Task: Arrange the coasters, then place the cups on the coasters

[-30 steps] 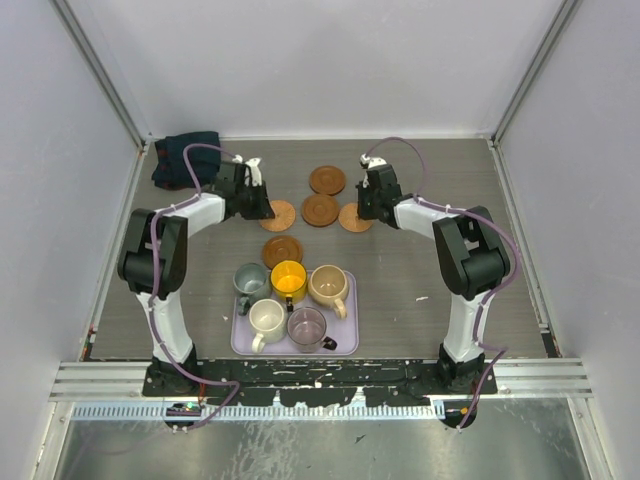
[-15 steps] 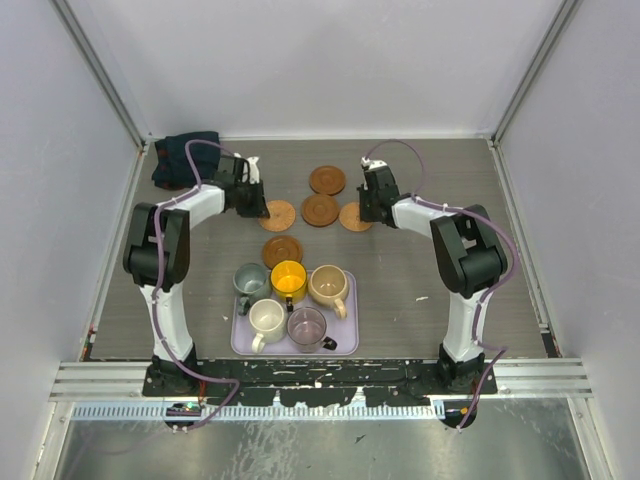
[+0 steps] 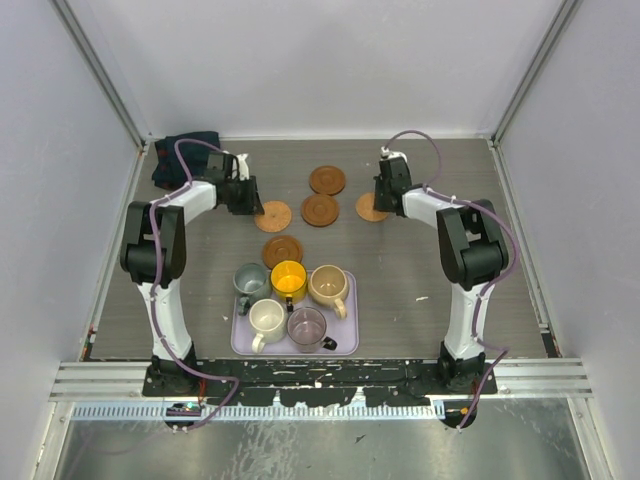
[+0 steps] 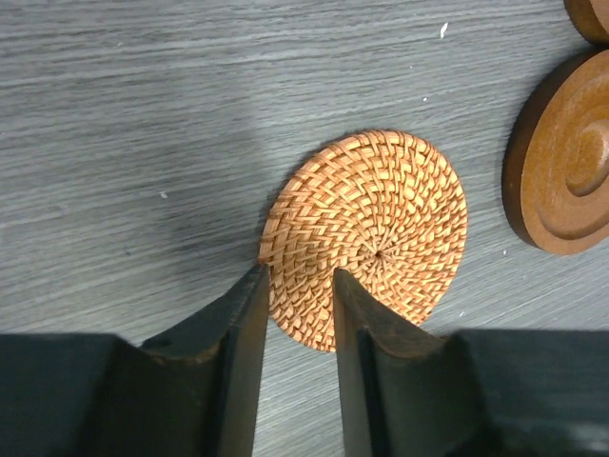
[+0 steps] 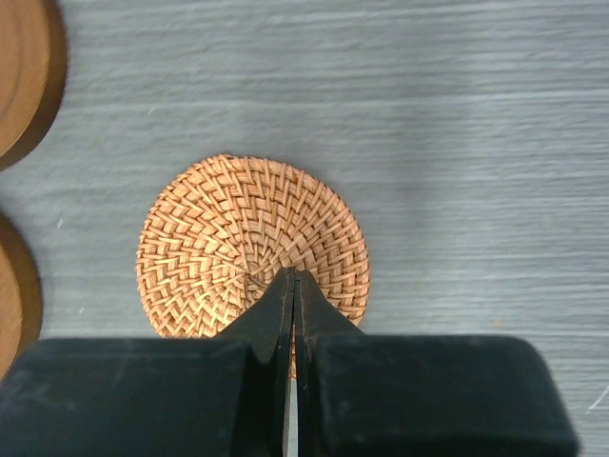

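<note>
Five coasters lie at the back of the table. A woven coaster [image 3: 273, 215] [image 4: 371, 233] is on the left, and my left gripper [image 3: 245, 197] [image 4: 298, 276] stands open over its near edge, the jaws a little apart. Another woven coaster [image 3: 372, 207] [image 5: 249, 249] lies to the right, with the shut tips of my right gripper [image 3: 386, 192] [image 5: 293, 274] resting on its middle. Three wooden coasters [image 3: 327, 180] [image 3: 320, 210] [image 3: 282, 250] sit between them. The cups, grey-green [image 3: 250, 281], yellow [image 3: 289, 279], tan [image 3: 328, 285], cream [image 3: 267, 318] and mauve [image 3: 307, 324], stand on the lavender tray [image 3: 346, 346].
A dark folded cloth [image 3: 185, 160] lies in the back left corner, just behind my left arm. White walls close the table in on three sides. The tray sits near the front edge between the two arm bases.
My right gripper, still shut, has slid its woven coaster to the right and back, away from the wooden ones. My left gripper has opened over the left woven coaster.
</note>
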